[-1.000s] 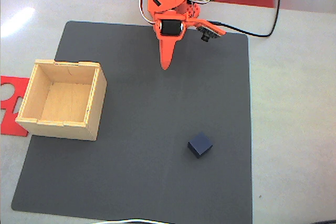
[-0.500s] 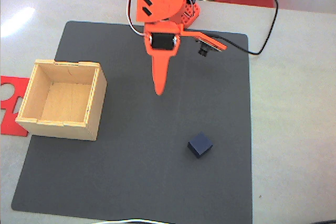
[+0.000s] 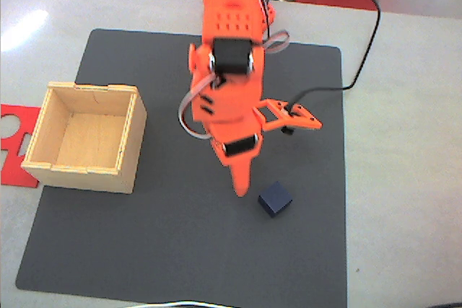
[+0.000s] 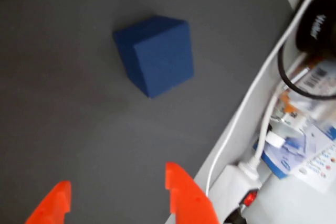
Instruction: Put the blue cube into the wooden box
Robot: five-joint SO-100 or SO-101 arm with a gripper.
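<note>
Approach step: the claw (image 4: 118,203), parted and empty, hovers with the blue cube (image 3: 275,199) at its 4 o'clock; next, descend and clench, then carry to the wooden box (image 3: 85,137).

We see a dark grey mat (image 3: 144,250) under everything. On it sits a navy blue cube (image 3: 275,199), with a pale plywood wooden box (image 3: 123,171) at its left edge, a flat red piece (image 3: 14,124) beyond, and a bright orange gripper (image 4: 115,200).
</note>
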